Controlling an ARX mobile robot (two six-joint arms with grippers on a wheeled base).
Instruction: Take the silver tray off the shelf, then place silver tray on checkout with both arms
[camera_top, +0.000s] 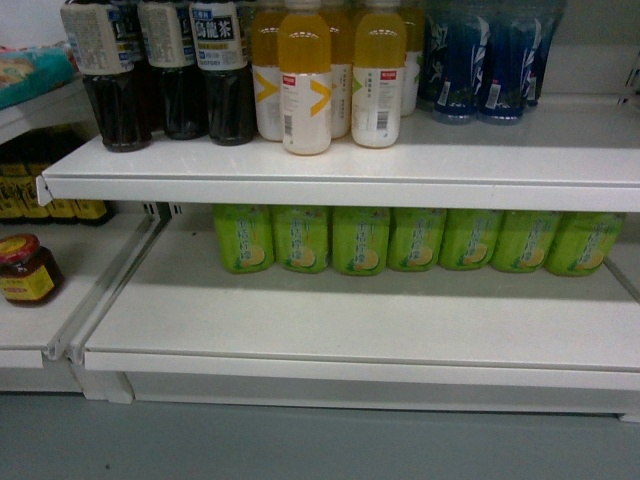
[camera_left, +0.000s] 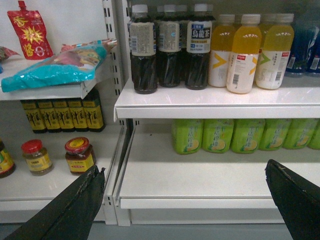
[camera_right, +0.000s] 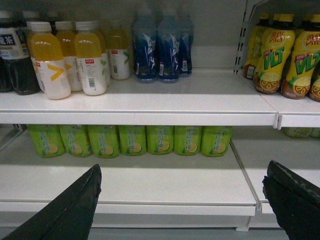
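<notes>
Nearest, the left gripper (camera_left: 185, 200) hangs released, its black fingers (camera_left: 75, 205) spread wide before the shelf (camera_left: 200, 172). The right gripper (camera_right: 182, 200) is likewise released, fingers (camera_right: 70, 210) far apart. Neither holds anything. The lower shelf board is bare at its front; green bottles (camera_top: 360, 240) line its back. Above stand dark bottles (camera_top: 165, 75), orange bottles (camera_top: 330, 80) and blue bottles (camera_top: 485, 60). The tray shows in no view.
</notes>
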